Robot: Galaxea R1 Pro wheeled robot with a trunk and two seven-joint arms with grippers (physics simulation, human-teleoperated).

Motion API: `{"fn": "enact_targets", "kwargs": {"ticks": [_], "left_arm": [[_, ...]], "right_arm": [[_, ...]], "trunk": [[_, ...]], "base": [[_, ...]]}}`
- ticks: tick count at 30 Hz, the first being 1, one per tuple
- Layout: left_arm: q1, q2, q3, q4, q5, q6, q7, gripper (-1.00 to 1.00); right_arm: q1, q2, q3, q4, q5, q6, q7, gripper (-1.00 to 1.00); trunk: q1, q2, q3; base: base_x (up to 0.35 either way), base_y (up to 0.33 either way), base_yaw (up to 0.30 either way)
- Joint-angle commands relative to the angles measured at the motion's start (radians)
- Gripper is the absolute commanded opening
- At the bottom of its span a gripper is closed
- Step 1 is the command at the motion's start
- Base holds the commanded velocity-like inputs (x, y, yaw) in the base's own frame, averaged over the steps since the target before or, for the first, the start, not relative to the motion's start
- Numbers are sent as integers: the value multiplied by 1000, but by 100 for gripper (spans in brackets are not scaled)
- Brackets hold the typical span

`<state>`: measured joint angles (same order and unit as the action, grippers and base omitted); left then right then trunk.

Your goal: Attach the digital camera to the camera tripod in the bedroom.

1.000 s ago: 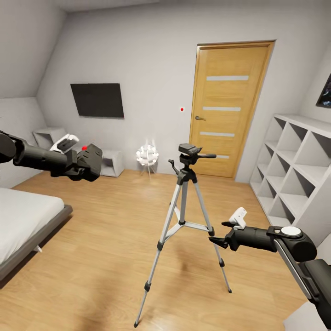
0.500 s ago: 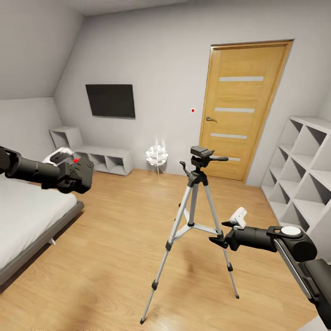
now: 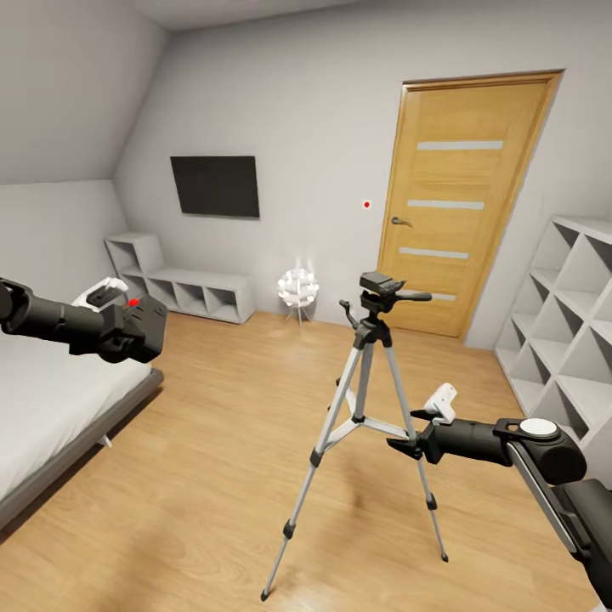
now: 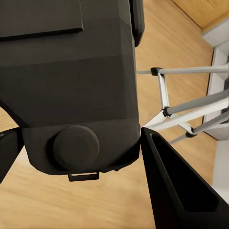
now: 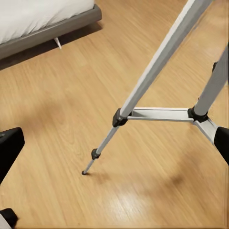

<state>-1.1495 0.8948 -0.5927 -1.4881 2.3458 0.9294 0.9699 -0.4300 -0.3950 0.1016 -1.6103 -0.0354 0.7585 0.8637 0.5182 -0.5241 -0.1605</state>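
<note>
My left gripper (image 3: 143, 330) is shut on the digital camera (image 3: 136, 325), a black box with a red button on top, held in the air over the edge of the bed. In the left wrist view the digital camera (image 4: 71, 81) sits between the dark fingers (image 4: 179, 191), its round lens facing the view. The camera tripod (image 3: 365, 399) stands on the wood floor at mid-room, well to the right of the held camera, and its black head (image 3: 381, 286) carries nothing. My right gripper (image 3: 404, 429) is open beside a tripod leg (image 5: 157, 67), holding nothing.
A white bed (image 3: 42, 408) lies at the left and open white shelving (image 3: 565, 340) stands at the right. At the back are a wooden door (image 3: 459, 212), a low white cubby unit (image 3: 191, 293), a small globe lamp (image 3: 297, 289) and a wall TV (image 3: 215, 186).
The whole picture has slid right, so the head view has turned left. My left gripper with the camera now sits lower and further left. The right arm holds its place.
</note>
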Motion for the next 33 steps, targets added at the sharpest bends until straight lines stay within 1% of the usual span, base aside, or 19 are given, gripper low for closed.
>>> {"fn": "enact_targets", "kwargs": {"ticks": [1,4,6,7,8,9,10,11,14,16,18,19,21,22,28,29,30,31,33], "left_arm": [[-2,1,-2,0,10,0,8,-100],[-1,5,-2,0,10,0,8,-100],[16,33,-2,0,10,0,6,-100],[19,42,-2,-1,10,0,5,-100],[19,42,-2,-1,10,0,5,-100],[40,77,-2,-1,10,-1,1,-100],[46,83,-2,-1,10,-2,1,-100],[46,83,-2,-1,10,-2,1,-100],[61,96,1,-1,10,-2,-1,-100],[63,98,3,-1,10,-2,-1,-100],[74,102,6,-1,10,-2,1,-100],[78,103,7,-1,10,-2,1,-100],[84,103,8,-1,10,-2,2,-100],[91,104,8,-1,10,-2,2,-100],[147,107,24,2,10,-4,6,-100],[147,107,24,2,10,-4,6,-100],[178,108,45,4,10,-5,8,-100],[178,108,45,4,10,-5,8,-100],[197,108,63,5,10,-5,8,-100]], "right_arm": [[-1,-3,1,-1,-3,8,0,100],[-1,-6,1,-1,-3,12,1,100],[-1,-9,1,3,3,18,0,100],[-1,-9,1,5,6,19,-1,100],[-1,-9,1,5,6,19,-1,100],[-1,-10,0,9,15,20,-1,100],[-1,-10,0,9,17,20,-1,100],[-1,-10,0,9,17,20,-1,100],[1,-9,0,12,21,24,-1,100],[2,-10,0,15,22,29,-2,100],[4,-10,1,47,34,68,-6,100],[4,-10,1,47,34,68,-6,100],[5,-9,4,80,63,104,-7,100],[5,-9,5,97,85,119,-7,100],[5,0,1,224,256,163,-6,100],[5,0,1,224,256,163,-6,100],[5,2,0,269,305,170,-3,100],[5,2,0,269,305,170,-3,100],[5,3,-1,285,324,173,-1,100]], "trunk": [[1,-2,-2],[1,-2,-2],[1,-2,-2],[1,-2,-2],[1,-2,-2],[1,-2,-2],[1,-2,-2],[1,-2,-2],[1,-2,-2],[1,-2,-2],[1,-2,-2],[1,-2,-2],[1,-2,-2],[1,-2,-2],[1,-2,-2],[1,-2,-2],[1,-2,-2],[1,-2,-2],[1,-2,-2]], "base": [[166,-187,5],[122,-127,4],[32,-34,1],[20,-21,1],[20,-21,1],[8,-9,0],[7,-7,0],[7,-7,0],[4,-4,0],[2,-2,0],[1,-1,0],[0,0,0],[0,0,0],[0,0,0],[0,0,0],[0,0,0],[43,-5,0],[43,-5,0],[90,-25,0]]}}
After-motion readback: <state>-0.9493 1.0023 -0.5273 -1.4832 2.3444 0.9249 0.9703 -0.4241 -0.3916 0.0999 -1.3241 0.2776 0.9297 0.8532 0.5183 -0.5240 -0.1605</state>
